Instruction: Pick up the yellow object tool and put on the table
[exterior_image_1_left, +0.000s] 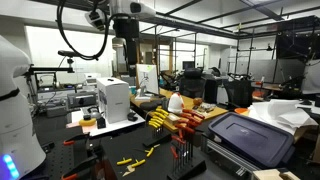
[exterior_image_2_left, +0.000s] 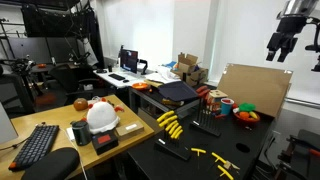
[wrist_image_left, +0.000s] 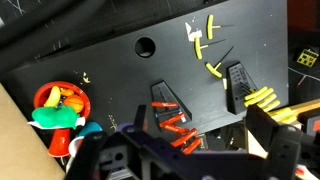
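End effector (exterior_image_2_left: 280, 50) spread, empty, high above black table (wrist_image_left: 110, 70); yellow tools (wrist_image_left: 260, 97) below.

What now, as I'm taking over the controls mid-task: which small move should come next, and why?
Probably lower the gripper toward the yellow-handled tools in the rack. It hangs open and empty high above the black table, and in the wrist view those tools sit near the right edge, so shifting over them while descending seems sensible.

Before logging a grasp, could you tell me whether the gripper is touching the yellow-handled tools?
Apart. In an exterior view the gripper hangs high, with clear air between it and the yellow-handled tools below.
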